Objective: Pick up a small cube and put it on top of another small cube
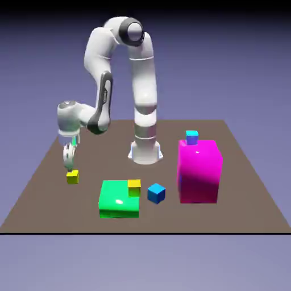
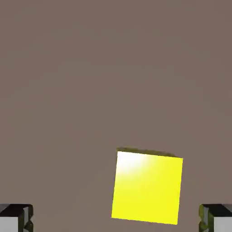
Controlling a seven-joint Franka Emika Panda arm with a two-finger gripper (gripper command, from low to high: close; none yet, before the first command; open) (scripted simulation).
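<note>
The small lemon-yellow cube point(image 1: 72, 177) lies on the brown table at the exterior view's left. My gripper point(image 1: 70, 165) hangs just above it, pointing down, jaws open and apart from the cube. In the hand view the cube point(image 2: 147, 187) fills the lower middle, lying between the two grey fingertips point(image 2: 16, 217) at the bottom corners, nearer the right one. Another small cube, golden orange-yellow point(image 1: 134, 187), sits on the green block's back right corner. A blue small cube point(image 1: 156, 193) rests on the table beside that block.
A flat green block point(image 1: 118, 199) lies near the table's front middle. A tall magenta block point(image 1: 199, 170) stands at the exterior view's right with a small cyan-blue cube point(image 1: 192, 137) on top. The robot base point(image 1: 145, 152) stands behind them.
</note>
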